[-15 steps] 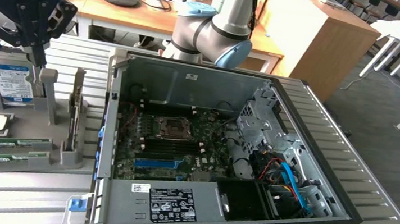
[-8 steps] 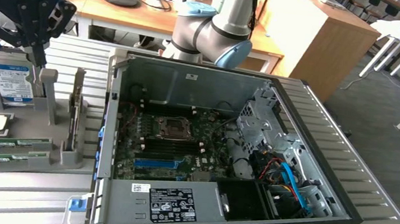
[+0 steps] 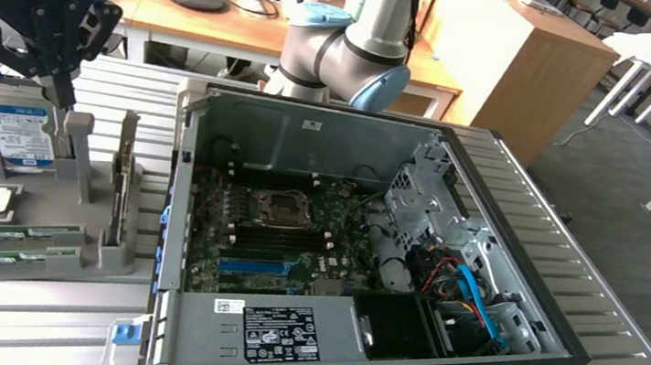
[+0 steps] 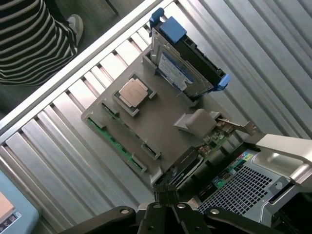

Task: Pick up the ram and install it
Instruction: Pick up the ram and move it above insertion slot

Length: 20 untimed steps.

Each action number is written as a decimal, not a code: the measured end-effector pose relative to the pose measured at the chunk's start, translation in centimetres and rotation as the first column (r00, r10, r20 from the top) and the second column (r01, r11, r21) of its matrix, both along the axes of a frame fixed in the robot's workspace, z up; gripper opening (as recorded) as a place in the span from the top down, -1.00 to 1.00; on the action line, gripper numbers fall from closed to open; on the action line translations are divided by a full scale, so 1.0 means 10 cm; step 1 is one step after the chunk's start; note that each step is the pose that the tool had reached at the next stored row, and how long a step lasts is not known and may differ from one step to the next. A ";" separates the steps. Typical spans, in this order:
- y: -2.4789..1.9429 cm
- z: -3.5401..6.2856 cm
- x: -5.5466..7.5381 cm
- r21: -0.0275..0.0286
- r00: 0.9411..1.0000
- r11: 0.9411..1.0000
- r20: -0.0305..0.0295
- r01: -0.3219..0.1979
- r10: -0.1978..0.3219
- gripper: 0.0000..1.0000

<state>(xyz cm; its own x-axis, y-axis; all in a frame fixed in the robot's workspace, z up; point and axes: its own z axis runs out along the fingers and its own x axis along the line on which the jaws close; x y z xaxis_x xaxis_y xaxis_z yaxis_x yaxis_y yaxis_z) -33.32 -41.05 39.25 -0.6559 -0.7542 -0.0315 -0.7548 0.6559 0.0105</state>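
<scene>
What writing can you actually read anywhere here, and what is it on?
"ROBOTIQ": on the body of the black tool.
Hard drive, blue label: print too small to read.
White stickers on the computer's power supply: too small to read.
Ram sticks, pale stickers: too small to read.

Exterior view: sat high and at middle distance, looking slantwise down over the slatted counter [image 3: 27, 323], with the open computer case [image 3: 356, 241] central.
Wrist view: faced down past the jaws, close above the grey parts holder [image 4: 163, 119].
Shared: the parts holder, its hard drive [image 3: 19, 125] and one case corner.
</scene>
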 end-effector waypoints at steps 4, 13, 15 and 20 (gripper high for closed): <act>0.000 0.000 0.00 0.000 1.000 1.000 0.000 -0.029 0.029 0.80; 0.000 0.000 0.00 0.000 0.998 0.998 0.000 -0.061 0.061 0.80; 0.000 0.000 0.00 0.000 0.998 0.998 0.000 -0.067 0.067 0.80; 0.000 0.000 0.00 0.000 0.995 0.995 0.000 -0.096 0.096 0.80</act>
